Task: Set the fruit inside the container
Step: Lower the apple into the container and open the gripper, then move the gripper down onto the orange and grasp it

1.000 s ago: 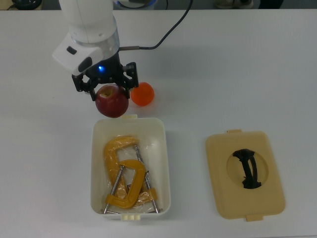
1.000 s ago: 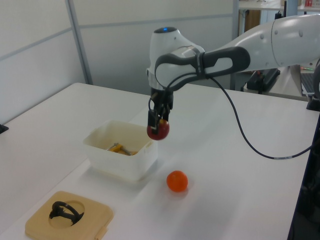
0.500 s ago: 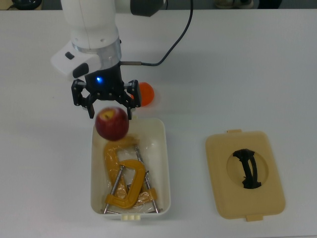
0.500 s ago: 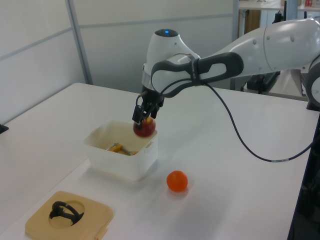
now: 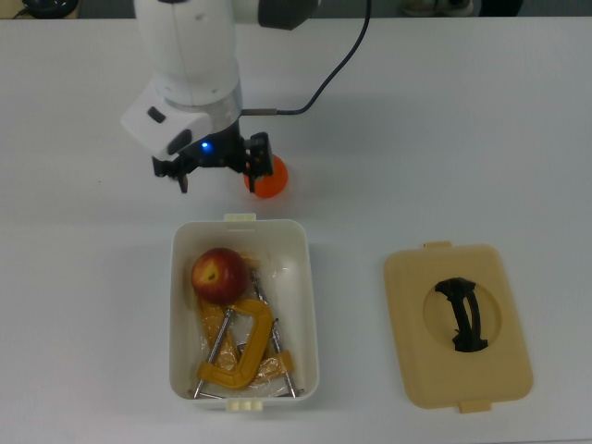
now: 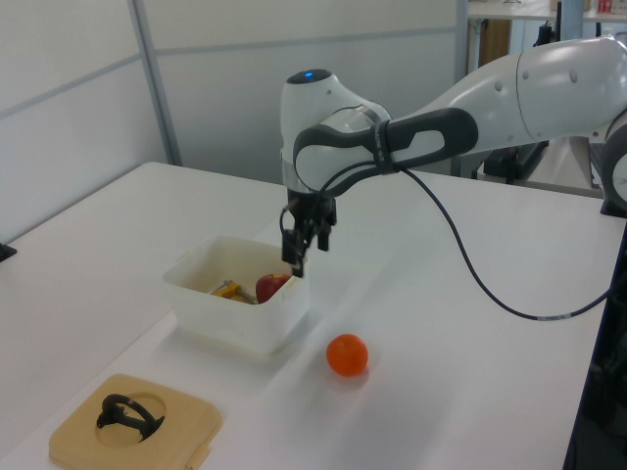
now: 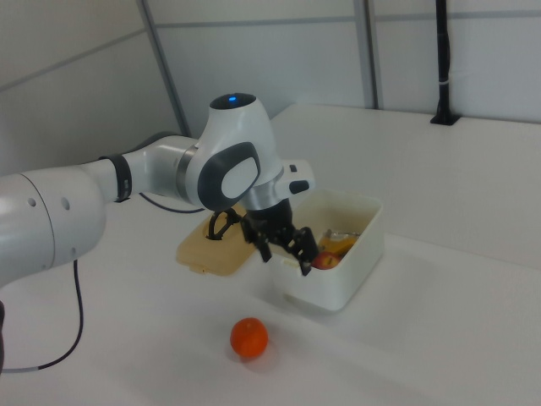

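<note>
Dark red apple [image 5: 219, 275] sits in white rectangular plastic tub [image 5: 306, 305]. My claw [image 5: 215, 171] empty, fingers spread, above table. Next: grab small bright orange fruit [image 5: 271, 179] just beside claw.

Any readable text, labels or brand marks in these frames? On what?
None readable.
Tub: no label shows.
Lid: plain tan, no print.
Arm housing: white, no legible marking; only a blue light by the gripper.
Apple and orange: no stickers.
</note>
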Motion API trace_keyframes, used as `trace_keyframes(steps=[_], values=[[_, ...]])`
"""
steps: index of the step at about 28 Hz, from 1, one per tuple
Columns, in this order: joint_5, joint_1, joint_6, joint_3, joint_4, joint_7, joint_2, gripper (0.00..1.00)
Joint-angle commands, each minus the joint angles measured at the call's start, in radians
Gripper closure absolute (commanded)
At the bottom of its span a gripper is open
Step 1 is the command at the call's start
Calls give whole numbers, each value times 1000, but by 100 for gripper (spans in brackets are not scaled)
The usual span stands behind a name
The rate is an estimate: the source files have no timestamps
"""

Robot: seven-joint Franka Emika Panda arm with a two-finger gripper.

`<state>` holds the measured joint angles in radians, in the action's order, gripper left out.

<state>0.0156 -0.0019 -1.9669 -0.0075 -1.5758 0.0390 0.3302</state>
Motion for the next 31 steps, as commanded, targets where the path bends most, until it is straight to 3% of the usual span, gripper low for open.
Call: trace_keyframes(steps=[1,5,16,31], values=[[64,52,79,-8,-82,36,-39,0],[96,85,80,-8,-133,36,-39,0],[132,151,80,-6,-197,33,-25,0],[219,172,76,-6,-217,32,55,0]])
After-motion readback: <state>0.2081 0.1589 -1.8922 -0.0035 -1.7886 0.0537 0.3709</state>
